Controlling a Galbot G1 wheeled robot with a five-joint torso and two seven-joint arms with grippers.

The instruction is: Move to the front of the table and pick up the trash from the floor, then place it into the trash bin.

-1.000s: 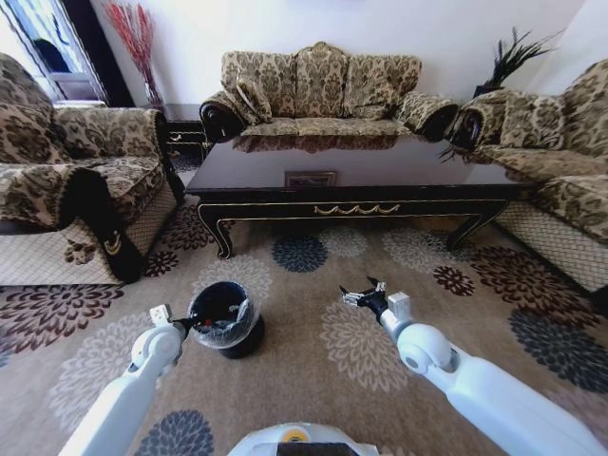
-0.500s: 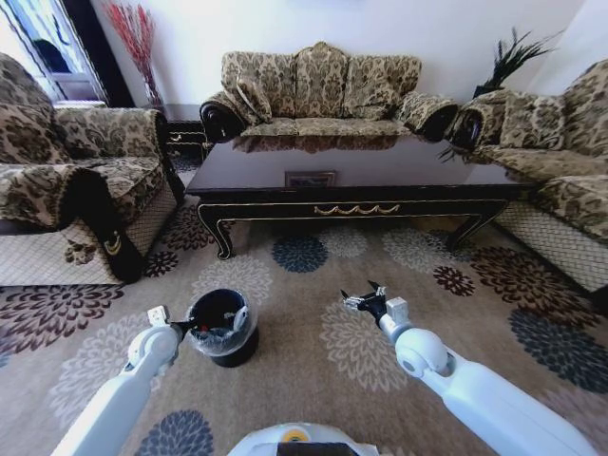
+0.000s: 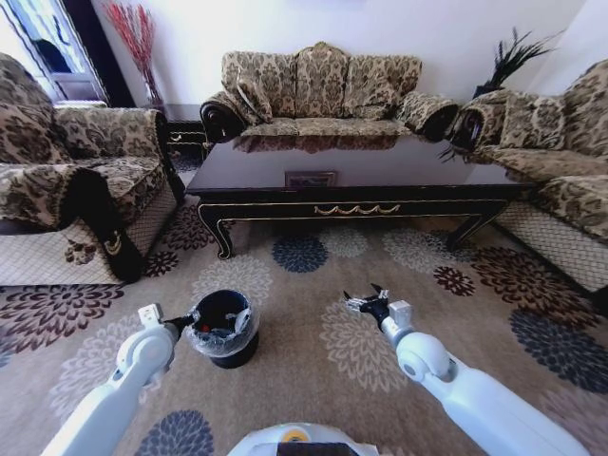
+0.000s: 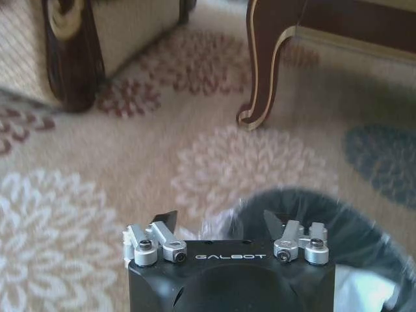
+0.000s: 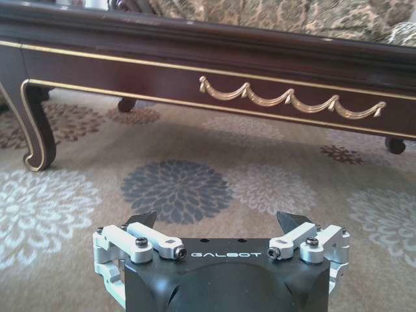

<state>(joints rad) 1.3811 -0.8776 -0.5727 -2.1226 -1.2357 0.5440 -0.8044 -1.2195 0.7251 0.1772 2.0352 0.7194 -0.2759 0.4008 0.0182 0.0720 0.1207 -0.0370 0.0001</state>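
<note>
Trash bin (image 3: 223, 328) stands between armchair (image 3: 71, 195) and table (image 3: 356, 180).

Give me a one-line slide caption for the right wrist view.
Open right gripper hovers above the floor, facing the table.

Trash bin (image 3: 221, 328) on the floor (image 3: 313, 380) before the table (image 3: 356, 180), left; sofa (image 3: 318, 90) behind the table

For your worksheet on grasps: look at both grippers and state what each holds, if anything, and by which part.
Nothing is held. The left gripper hangs at the bin's rim with open, empty jaws. The right gripper hangs over the carpet, open and empty too.
</note>
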